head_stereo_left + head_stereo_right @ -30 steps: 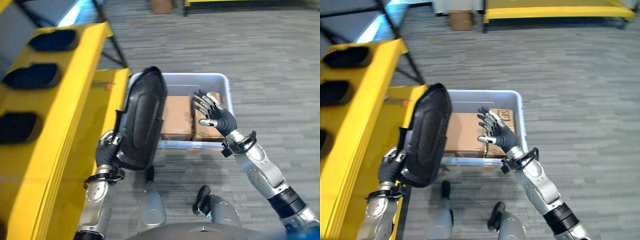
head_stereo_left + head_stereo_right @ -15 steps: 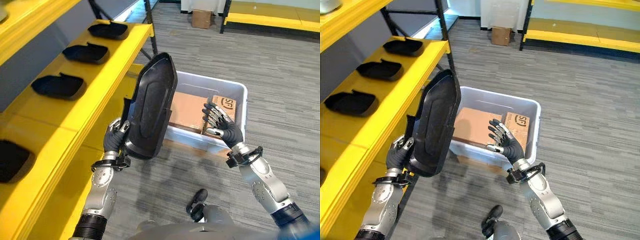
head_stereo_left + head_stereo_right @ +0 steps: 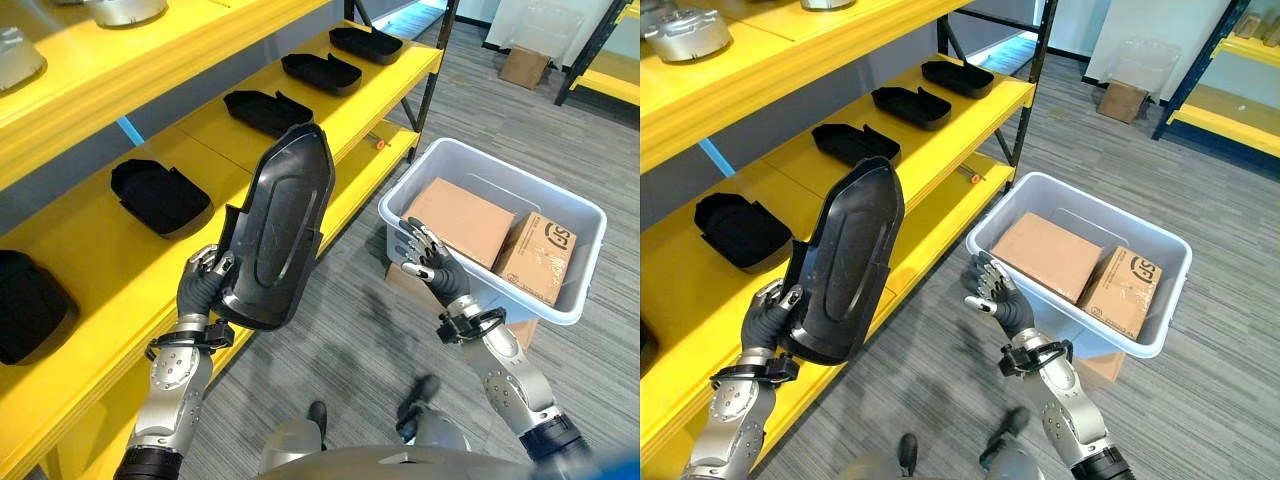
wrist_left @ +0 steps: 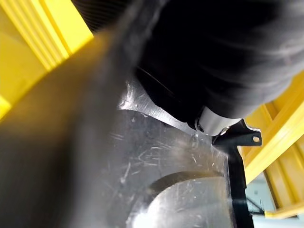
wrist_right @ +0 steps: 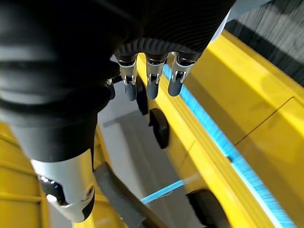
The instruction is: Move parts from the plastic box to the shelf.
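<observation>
We hold a long black part (image 3: 275, 235) upright in our left hand (image 3: 203, 289), fingers curled round its lower edge, probably to slide it onto the yellow shelf (image 3: 100, 250) at ten o'clock. Our right hand (image 3: 428, 268) hangs relaxed and empty beside the plastic box (image 3: 480, 175) at two o'clock.

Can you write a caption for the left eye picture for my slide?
Left hand lifts a black part beside the yellow shelf; right hand open.

Even, bright indoor light, soft shadows on the floor (image 3: 340, 340), heavy close-range blur in the left wrist view.
</observation>
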Motion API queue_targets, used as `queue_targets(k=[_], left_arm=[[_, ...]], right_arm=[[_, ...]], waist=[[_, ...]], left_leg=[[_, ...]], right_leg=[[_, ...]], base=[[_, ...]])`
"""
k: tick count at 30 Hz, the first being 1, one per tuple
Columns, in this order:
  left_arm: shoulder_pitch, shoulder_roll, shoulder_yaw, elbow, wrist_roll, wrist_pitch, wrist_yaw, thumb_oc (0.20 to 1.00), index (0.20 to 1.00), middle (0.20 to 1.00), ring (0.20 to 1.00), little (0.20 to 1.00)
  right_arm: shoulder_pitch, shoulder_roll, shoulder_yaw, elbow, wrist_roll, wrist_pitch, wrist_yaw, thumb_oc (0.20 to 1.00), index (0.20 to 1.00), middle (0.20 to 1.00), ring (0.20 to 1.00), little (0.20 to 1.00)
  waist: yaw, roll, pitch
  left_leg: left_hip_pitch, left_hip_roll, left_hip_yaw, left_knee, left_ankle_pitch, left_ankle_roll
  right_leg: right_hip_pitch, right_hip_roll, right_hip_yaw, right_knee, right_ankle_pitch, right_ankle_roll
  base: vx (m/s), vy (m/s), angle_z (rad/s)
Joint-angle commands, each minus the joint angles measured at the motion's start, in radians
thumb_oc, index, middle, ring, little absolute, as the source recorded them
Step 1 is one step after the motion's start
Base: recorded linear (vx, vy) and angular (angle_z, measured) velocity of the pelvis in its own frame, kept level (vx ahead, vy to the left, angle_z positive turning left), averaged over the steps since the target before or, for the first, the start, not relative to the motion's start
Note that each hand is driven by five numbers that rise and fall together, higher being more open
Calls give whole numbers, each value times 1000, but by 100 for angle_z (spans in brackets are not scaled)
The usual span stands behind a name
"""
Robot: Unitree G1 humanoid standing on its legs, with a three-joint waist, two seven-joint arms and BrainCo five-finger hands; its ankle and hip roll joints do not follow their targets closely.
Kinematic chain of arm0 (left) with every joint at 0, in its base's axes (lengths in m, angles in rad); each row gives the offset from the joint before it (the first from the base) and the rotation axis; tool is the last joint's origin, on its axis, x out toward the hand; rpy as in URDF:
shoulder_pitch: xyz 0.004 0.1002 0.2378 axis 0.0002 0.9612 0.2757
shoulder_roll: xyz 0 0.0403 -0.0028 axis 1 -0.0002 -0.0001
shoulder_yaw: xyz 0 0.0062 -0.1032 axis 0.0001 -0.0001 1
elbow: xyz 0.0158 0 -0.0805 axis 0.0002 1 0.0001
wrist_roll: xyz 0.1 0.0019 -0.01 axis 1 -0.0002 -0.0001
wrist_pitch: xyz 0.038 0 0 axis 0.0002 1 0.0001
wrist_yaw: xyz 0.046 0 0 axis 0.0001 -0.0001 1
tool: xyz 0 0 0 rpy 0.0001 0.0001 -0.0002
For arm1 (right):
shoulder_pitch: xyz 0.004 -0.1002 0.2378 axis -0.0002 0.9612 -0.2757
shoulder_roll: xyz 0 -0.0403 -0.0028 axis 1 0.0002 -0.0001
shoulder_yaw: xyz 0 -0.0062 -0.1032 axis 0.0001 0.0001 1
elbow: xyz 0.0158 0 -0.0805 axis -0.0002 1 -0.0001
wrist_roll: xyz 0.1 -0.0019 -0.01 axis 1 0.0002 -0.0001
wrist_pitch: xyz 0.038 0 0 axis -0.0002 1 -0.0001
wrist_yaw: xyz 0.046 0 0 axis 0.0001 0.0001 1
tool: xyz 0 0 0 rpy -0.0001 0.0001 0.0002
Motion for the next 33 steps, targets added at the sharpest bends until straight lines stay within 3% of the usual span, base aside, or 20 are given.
queue_targets(k=[1,2,3,6,8,12,18,19,20,21,22,23,24,25,26,27,28,30,32,33], left_arm=[[-5,24,17,-125,6,-48,-43,200,200,200,200,200],[-5,24,17,-125,6,-47,-43,200,200,200,200,200],[12,26,20,-132,2,-40,-52,200,200,200,200,200],[35,26,32,-144,-6,-38,-52,200,200,200,200,200],[66,17,48,-154,-27,-44,-53,200,200,200,200,200],[89,7,72,-180,-57,-46,-59,200,200,200,200,200],[70,-2,46,-179,-55,-42,-76,200,200,200,200,200],[62,-4,41,-176,-53,-42,-75,200,200,200,200,200],[54,-7,36,-173,-59,-41,-74,200,200,200,200,200],[57,-11,34,-178,-58,-38,-83,200,200,200,200,200],[63,-10,36,-179,-54,-39,-85,200,200,200,200,200],[63,-10,36,-179,-54,-39,-85,200,200,200,200,200],[60,-11,36,-181,-61,-34,-84,200,200,200,200,200],[56,-16,31,-179,-66,-31,-80,200,200,200,200,200],[56,-17,31,-179,-66,-31,-80,200,200,200,200,200],[39,-27,24,-175,-77,-28,-68,200,200,200,200,200],[39,-27,23,-175,-77,-28,-68,200,200,200,200,200],[22,-30,5,-169,-82,-27,-55,200,200,200,200,200],[10,-30,-3,-171,-84,-23,-53,200,200,200,200,200],[-4,-36,-23,-158,-89,-18,-59,200,200,200,200,200]], right_arm=[[0,-37,24,-79,11,-11,61,1000,1000,1000,1000,1000],[0,-37,24,-79,11,-11,61,1000,1000,1000,1000,1000],[8,-46,27,-78,20,-5,72,1000,1000,1000,1000,1000],[-1,-49,37,-62,17,-4,77,1000,1000,1000,1000,1000],[-29,-45,49,-41,17,-7,65,1000,1000,1000,1000,1000],[-74,-56,72,-39,34,-14,57,1000,1000,1000,1000,1000],[-74,-87,55,-57,35,-22,53,1000,1000,1000,1000,1000],[-72,-90,52,-55,35,-25,48,1000,1000,1000,1000,1000],[-72,-92,49,-56,36,-27,43,1000,1000,1000,1000,1000],[-56,-95,40,-55,41,-23,41,1000,1000,1000,1000,1000],[-44,-95,35,-51,42,-20,43,1000,1000,1000,1000,1000],[-44,-95,34,-51,42,-19,43,1000,1000,1000,1000,1000],[-30,-97,23,-48,45,-21,40,1000,1000,1000,1000,1000],[-21,-94,15,-49,48,-22,38,1000,1000,1000,1000,1000],[-20,-95,15,-50,48,-22,38,1000,1000,1000,1000,1000],[-13,-95,2,-47,51,-30,23,1000,1000,1000,1000,1000],[-13,-95,2,-47,51,-30,23,1000,1000,1000,1000,1000],[-7,-97,-13,-44,50,-38,7,1000,1000,1000,1000,1000],[-3,-100,-26,-48,47,-44,-3,1000,1000,1000,1000,1000],[8,-101,-46,-53,39,-52,-13,1000,1000,1000,1000,1000]], waist=[[-25,31,-19],[-25,32,-21],[-24,26,-34],[-11,19,-42],[23,9,-58],[77,-1,-56],[80,25,1],[73,27,12],[65,26,15],[61,13,13],[61,3,12],[60,4,11],[48,-14,11],[38,-16,7],[38,-15,9],[19,-6,-6],[19,-5,-5],[2,36,-27],[-4,48,-35],[-17,65,-49]], left_leg=[[35,-30,8,-120,56,32],[32,-30,9,-120,58,32],[19,-37,-7,-124,83,35],[-3,-39,-16,-122,99,36],[-49,-44,-19,-135,137,29],[-153,-40,8,-113,191,-4],[-260,-38,21,10,224,-63],[-259,-25,61,26,223,-69],[-254,-3,95,42,212,-73],[-222,31,85,72,164,-66],[-204,32,55,95,133,-62],[-206,32,53,95,135,-61],[-176,83,41,167,94,-59],[-147,130,51,165,99,-62],[-145,131,50,166,98,-63],[-74,241,74,113,133,-85],[-70,242,74,108,135,-86],[-14,344,66,-33,223,-142],[-8,364,80,-77,237,-158],[25,391,126,-137,212,-186]], right_leg=[[97,206,137,175,-162,-41],[95,207,137,173,-159,-42],[116,263,166,227,-198,-54],[129,278,182,256,-214,-54],[189,299,207,126,-243,-74],[245,311,218,-58,-219,-96],[264,312,148,-121,-198,-118],[264,304,131,-121,-196,-120],[256,294,117,-122,-188,-121],[252,270,99,-129,-174,-123],[253,256,95,-127,-168,-122],[251,257,93,-128,-166,-122],[250,226,75,-122,-160,-125],[249,215,55,-121,-161,-126],[251,216,54,-121,-162,-127],[242,196,14,-115,-169,-123],[245,196,13,-114,-170,-124],[241,183,-29,-94,-183,-117],[244,175,-54,-85,-188,-111],[258,153,-80,-59,-207,-94]], base=[[-43,102,17],[-73,83,24],[-94,22,47],[-130,-25,11],[-171,-84,-15],[-211,-88,-19],[-239,-57,23],[-154,17,71],[-228,45,82],[-171,48,91],[-104,37,80],[-91,39,38],[-92,55,18],[-87,52,34],[-63,139,55],[-39,108,70],[-41,192,79],[-3,232,77],[40,285,60],[81,315,92]])
